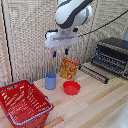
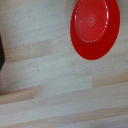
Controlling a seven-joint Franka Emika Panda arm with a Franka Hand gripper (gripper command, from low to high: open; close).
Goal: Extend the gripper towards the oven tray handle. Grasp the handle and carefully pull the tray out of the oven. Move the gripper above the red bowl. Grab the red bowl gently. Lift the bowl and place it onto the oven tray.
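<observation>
The small red bowl (image 1: 71,88) sits on the wooden table, just right of a blue cup in the exterior view, and it fills a corner of the wrist view as the red bowl (image 2: 94,27). My gripper (image 1: 59,52) hangs well above the table, over the space between cup and bowl, with its two fingers apart and nothing between them. The oven (image 1: 112,56) stands at the exterior view's right. Its tray (image 1: 93,72) of dark bars sticks out in front of it, over the table. One of my fingers shows at the wrist view's left edge.
A blue cup (image 1: 50,80) stands left of the bowl. An orange snack box (image 1: 69,68) leans upright behind the bowl. A large red mesh basket (image 1: 23,102) with a blue rim occupies the exterior view's lower left. A slatted wall backs the table.
</observation>
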